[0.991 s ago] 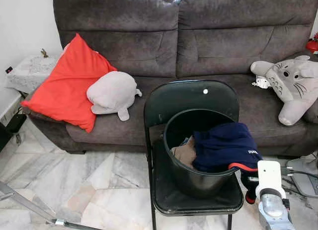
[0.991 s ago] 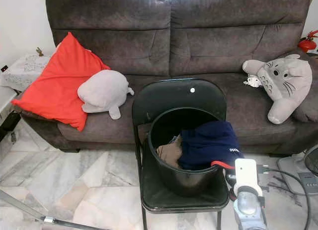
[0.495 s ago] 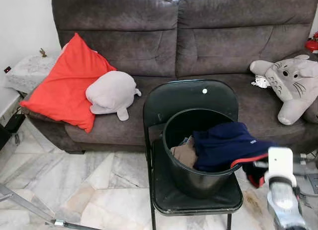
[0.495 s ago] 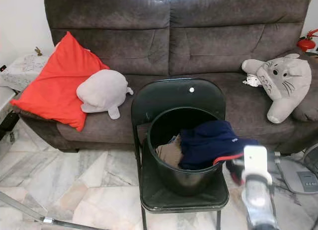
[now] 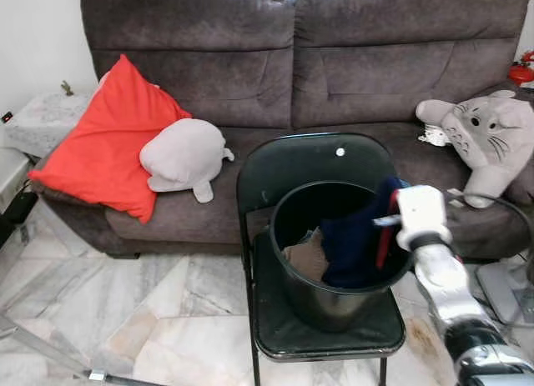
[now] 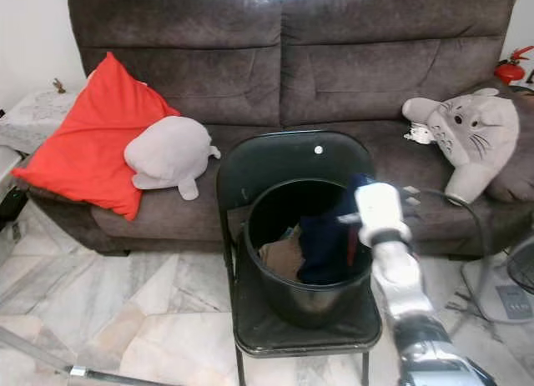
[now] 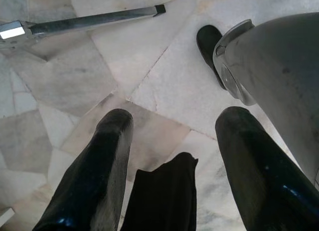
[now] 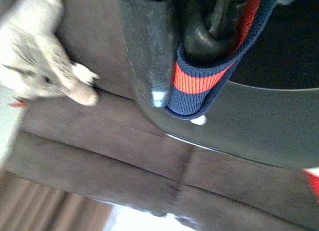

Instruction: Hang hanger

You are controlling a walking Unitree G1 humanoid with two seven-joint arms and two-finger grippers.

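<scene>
A navy garment (image 5: 355,240) with a red-striped hem lies in a black bucket (image 5: 334,298) on a black folding chair (image 5: 309,165). A tan cloth (image 5: 302,261) sits beside it in the bucket. My right gripper (image 5: 388,222) is at the bucket's right rim, level with the top. In the right wrist view my right gripper (image 8: 182,76) is shut on the navy and red hem (image 8: 197,86), which wraps around one finger. My left gripper (image 7: 174,141) hangs open over the marble floor with nothing between its fingers.
A dark grey sofa (image 5: 250,61) stands behind the chair with a red cushion (image 5: 108,140), a grey plush (image 5: 183,157) and a grey-and-white plush (image 5: 488,140). A metal bar (image 5: 50,357) lies on the floor at the left. A black cable (image 5: 501,207) loops at the right.
My right arm has risen from the floor side of the chair to the bucket's right rim, drawing the garment's hem up and back over the bucket. The camera has shifted slightly.
</scene>
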